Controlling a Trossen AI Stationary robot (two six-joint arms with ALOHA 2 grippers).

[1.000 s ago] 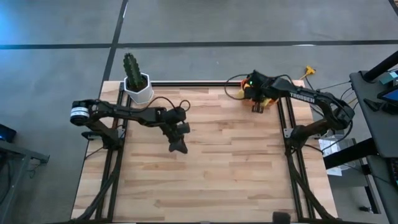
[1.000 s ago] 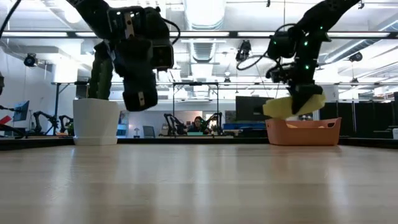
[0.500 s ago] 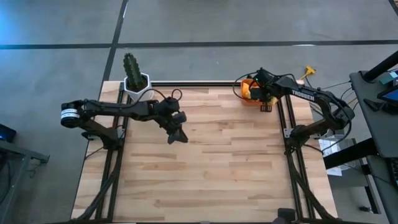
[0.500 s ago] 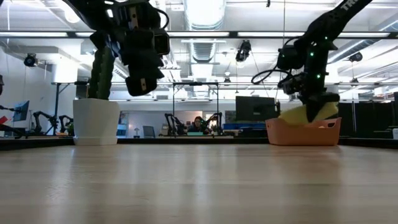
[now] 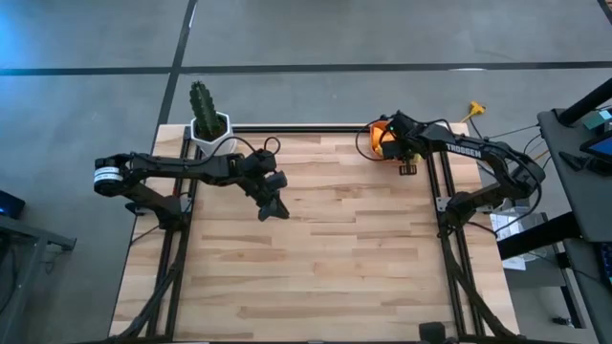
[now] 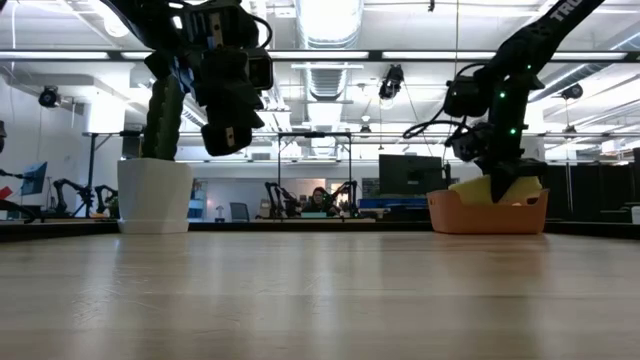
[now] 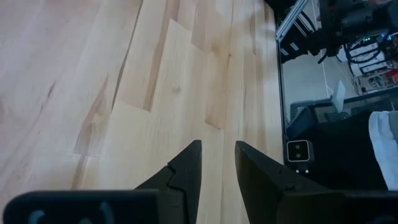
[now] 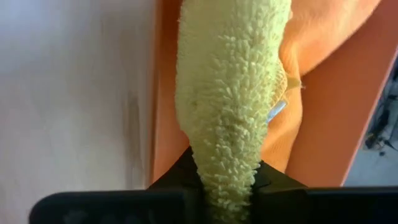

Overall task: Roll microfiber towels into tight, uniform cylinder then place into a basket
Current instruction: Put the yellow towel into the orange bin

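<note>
the right gripper (image 8: 227,186) pinches one end of the rolled yellow towel (image 8: 231,93) over the basket (image 6: 487,213); soft, light, probably unrolls easily. left gripper (image 7: 217,163) slightly parted, empty.

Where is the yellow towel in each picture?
High view: hidden under the right gripper at the basket, back right corner.
Low view: yellow towel pokes above the basket's rim, at right.
Left wrist view: not in it.
Right wrist view: fills the middle, between the fingers.
Shared landmark: the basket.
</note>
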